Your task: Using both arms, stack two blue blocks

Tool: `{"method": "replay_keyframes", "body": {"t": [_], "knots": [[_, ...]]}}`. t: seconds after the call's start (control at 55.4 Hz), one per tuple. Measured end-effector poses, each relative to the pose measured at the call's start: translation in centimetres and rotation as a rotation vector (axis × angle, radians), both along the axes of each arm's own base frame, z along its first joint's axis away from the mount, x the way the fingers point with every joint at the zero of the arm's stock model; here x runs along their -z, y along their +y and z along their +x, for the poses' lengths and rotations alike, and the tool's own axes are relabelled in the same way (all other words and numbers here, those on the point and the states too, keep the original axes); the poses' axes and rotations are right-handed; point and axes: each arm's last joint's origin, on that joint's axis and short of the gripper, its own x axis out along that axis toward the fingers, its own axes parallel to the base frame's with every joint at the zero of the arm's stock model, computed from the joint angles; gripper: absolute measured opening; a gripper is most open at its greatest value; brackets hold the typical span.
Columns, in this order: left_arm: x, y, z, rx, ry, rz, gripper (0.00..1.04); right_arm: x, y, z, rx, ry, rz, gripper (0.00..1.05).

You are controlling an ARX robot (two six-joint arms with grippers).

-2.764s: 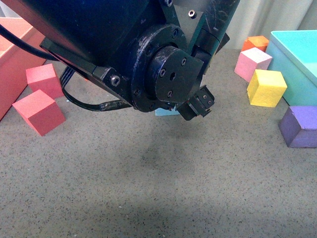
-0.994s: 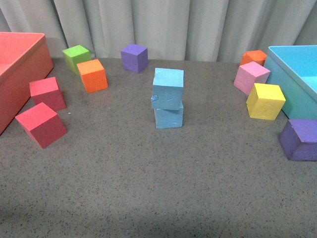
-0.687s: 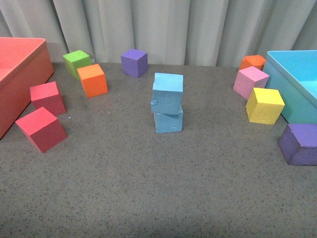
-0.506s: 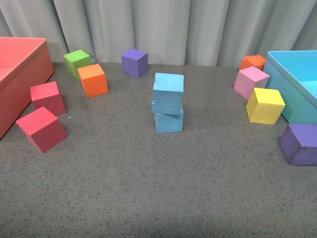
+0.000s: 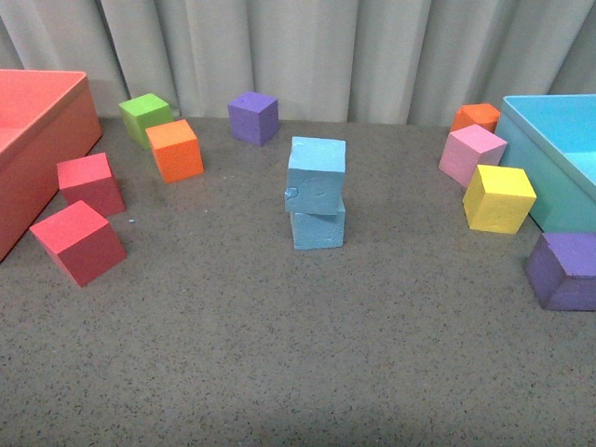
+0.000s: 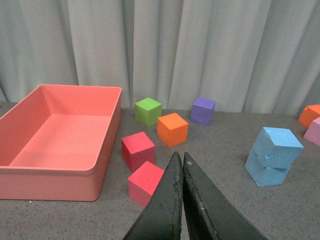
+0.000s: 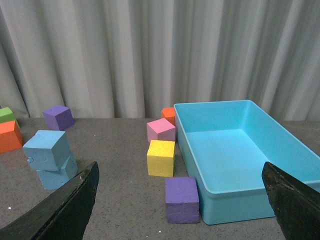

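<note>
Blue blocks: stacked mid-table, upper block (image 5: 316,175) resting on lower block (image 5: 318,226), slightly twisted and overhanging, small dent on its front lower corner. Left to right around them: red bin (image 5: 37,140), two red cubes, green and orange cubes, purple cube (image 5: 253,117), then pink, yellow, purple cubes beside turquoise bin (image 5: 549,140). Left gripper (image 6: 181,165) pressed together, holding nothing. Right gripper (image 7: 180,200) spread wide apart, clear of the stack.

front view overhead-ish, wrist views low — all share blue stack (image 5: 317,191)
</note>
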Motion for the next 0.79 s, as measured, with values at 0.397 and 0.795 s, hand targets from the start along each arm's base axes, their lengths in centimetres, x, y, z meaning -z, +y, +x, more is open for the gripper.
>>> {"method": "replay_keyframes", "body": {"t": [0.397,0.795], "knots": [[0.3,0.0,-1.4,0.000,0.006,0.000,0.04,0.0,0.0,0.0,0.000,0.000,0.000,0.95],[0.3,0.0,-1.4,0.000,0.006,-0.001,0.68,0.0,0.0,0.0,0.000,0.000,0.000,0.95]]}}
